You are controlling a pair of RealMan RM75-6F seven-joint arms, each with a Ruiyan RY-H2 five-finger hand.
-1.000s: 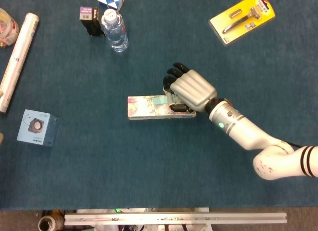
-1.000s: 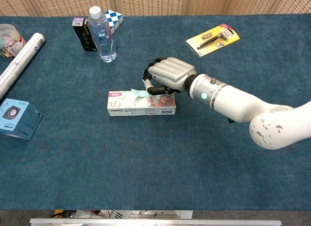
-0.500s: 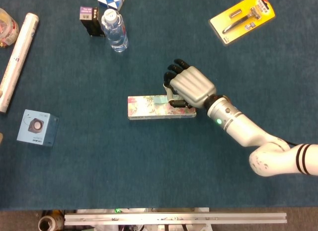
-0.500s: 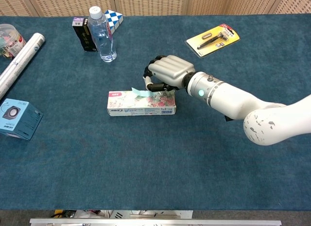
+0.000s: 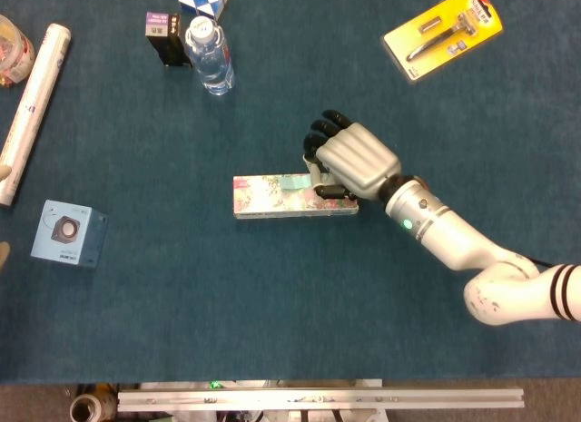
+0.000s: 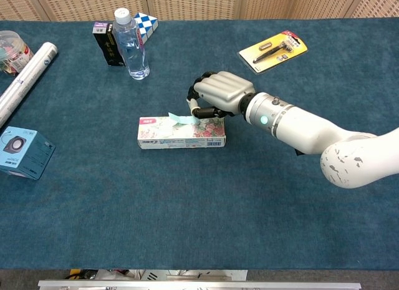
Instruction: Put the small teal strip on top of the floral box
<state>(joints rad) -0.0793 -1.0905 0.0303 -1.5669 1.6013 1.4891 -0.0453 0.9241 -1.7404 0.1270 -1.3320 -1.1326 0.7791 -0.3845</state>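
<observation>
Your right hand [image 6: 219,95] hangs over the floral box's [image 6: 181,133] right end, fingers curled — I cannot tell if it lets go. The small teal strip [image 6: 181,119] lies on top of the box.

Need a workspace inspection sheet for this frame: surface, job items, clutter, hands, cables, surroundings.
Surface: blue cloth-covered table.
Job's things: floral box lies flat mid-table; small teal strip rests on its top.
Clutter: water bottle, black carton, checkered cube, white roll, blue speaker box, yellow razor pack, jar at left edge.
Hands: right hand over the box's right end, fingers curled by the strip; contact unclear. Left hand not in view.
Cables: thin black cable by the right forearm.
Surroundings: woven panel wall behind; metal rail at near edge.
</observation>
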